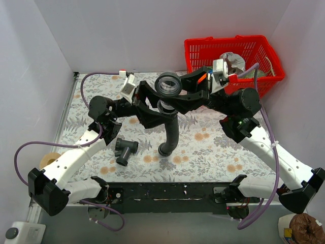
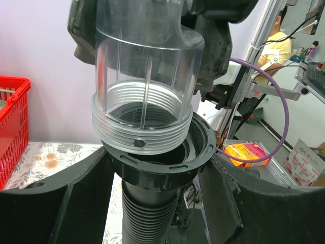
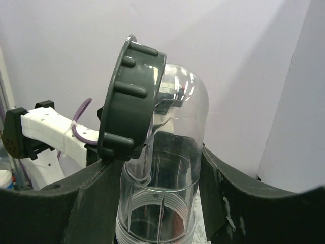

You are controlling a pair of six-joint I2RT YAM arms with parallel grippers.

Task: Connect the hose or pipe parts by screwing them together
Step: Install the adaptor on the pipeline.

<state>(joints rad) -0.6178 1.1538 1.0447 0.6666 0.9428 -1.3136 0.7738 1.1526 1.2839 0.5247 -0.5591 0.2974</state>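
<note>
One red basket (image 1: 231,56) at the back, crumpled grey stuff (image 1: 233,62) inside. Left tool (image 2: 152,203) pinches the black ribbed hose (image 1: 172,133) mid-air by its collar, right tool (image 3: 152,203) pinches a clear elbow (image 1: 167,85), threads at the collar's mouth.

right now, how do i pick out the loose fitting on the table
On the floral table, look beside the left arm and its white forearm, left of the lower end of the hose. The T-fitting lies there alone. It is short, dark grey and T-shaped with round openings; the ribbed hose and the clear elbow are both held by the arms.
</note>
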